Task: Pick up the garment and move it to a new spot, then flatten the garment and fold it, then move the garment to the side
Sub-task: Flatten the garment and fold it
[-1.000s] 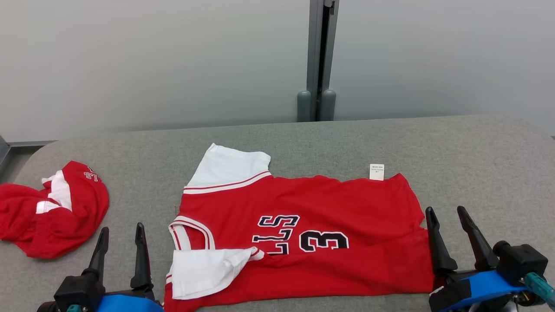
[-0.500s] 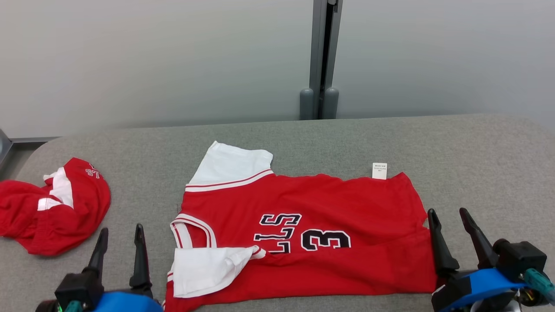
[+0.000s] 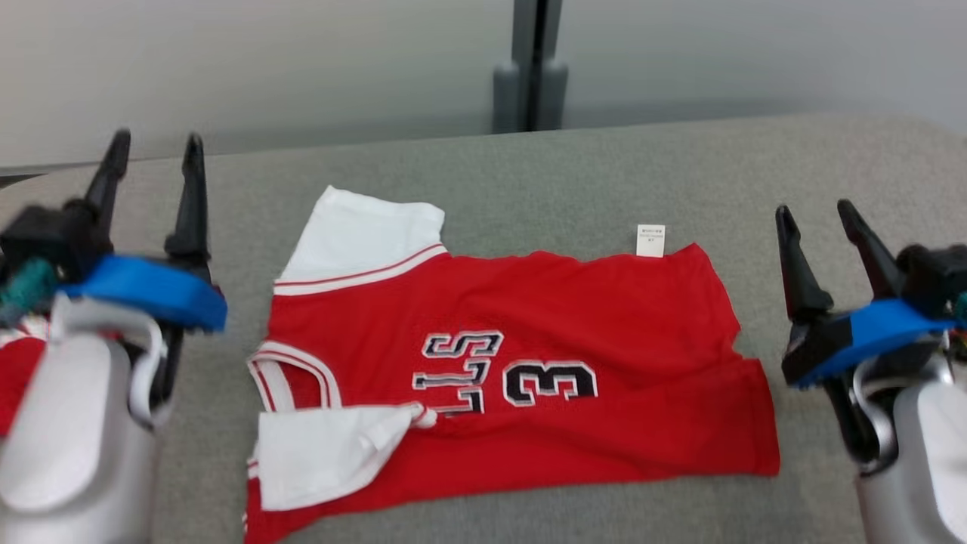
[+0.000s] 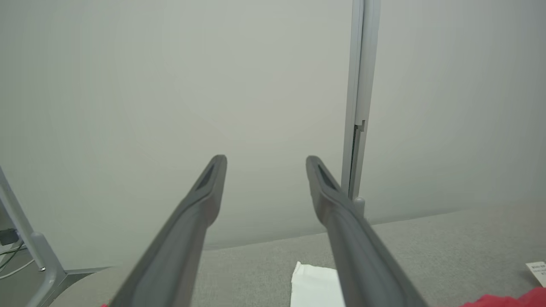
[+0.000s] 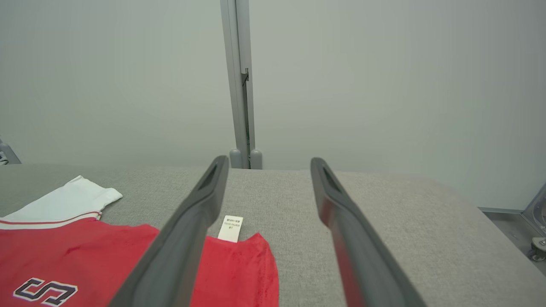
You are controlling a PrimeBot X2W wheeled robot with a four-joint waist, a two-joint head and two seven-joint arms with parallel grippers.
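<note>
A red jersey (image 3: 566,325) with white sleeves and a black "3" lies spread on the grey table (image 3: 529,166), collar to the left, its near sleeve (image 3: 317,453) folded over the body. In the right wrist view the jersey's edge and its white tag (image 5: 230,228) show between my fingers. My left gripper (image 3: 151,147) hangs open above the table, left of the jersey. My right gripper (image 3: 820,215) is open too, just off the jersey's right hem. Neither touches the cloth. The left wrist view catches the far sleeve's corner (image 4: 313,283).
A second red garment (image 3: 15,370) lies at the far left, mostly hidden behind my left forearm. A grey post (image 3: 529,68) stands against the pale wall behind the table. The table's right end curves away in the right wrist view, with a caster (image 5: 538,249) beyond it.
Both arms have risen and reached forward, so forearms now show. The camera has tilted down and shifted, sliding the jersey up the picture; the jersey itself lies as before.
</note>
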